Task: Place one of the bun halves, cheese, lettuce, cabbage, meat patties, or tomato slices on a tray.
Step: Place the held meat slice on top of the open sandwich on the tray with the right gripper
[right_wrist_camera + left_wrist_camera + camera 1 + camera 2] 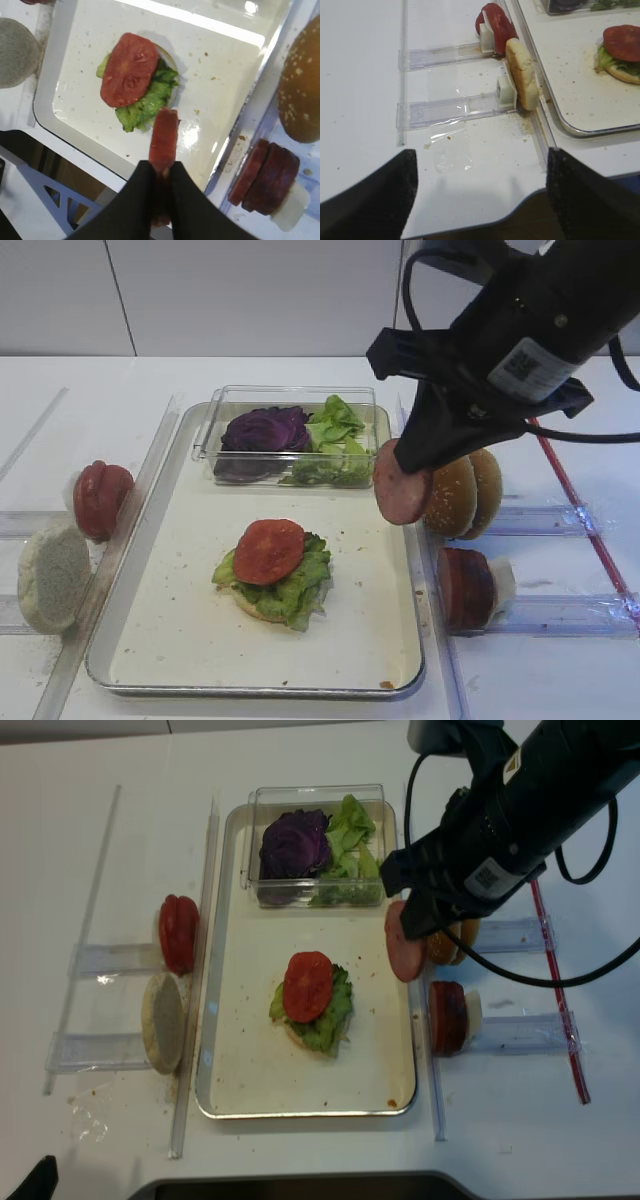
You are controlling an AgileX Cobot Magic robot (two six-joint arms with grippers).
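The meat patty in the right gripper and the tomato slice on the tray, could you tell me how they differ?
The meat patty hangs on edge, pinched in the shut right gripper over the tray's right rim; the tomato slice lies flat on the lettuce. The meat patty has a pale pink face with a darker rim; the tomato slice is brighter red throughout. Both are round discs of similar size.

You can't see most of the bottom bun (pixel 262 607) under the lettuce (pixel 290 585). The right arm (pixel 520 330) hides part of the far buns (pixel 465 495).
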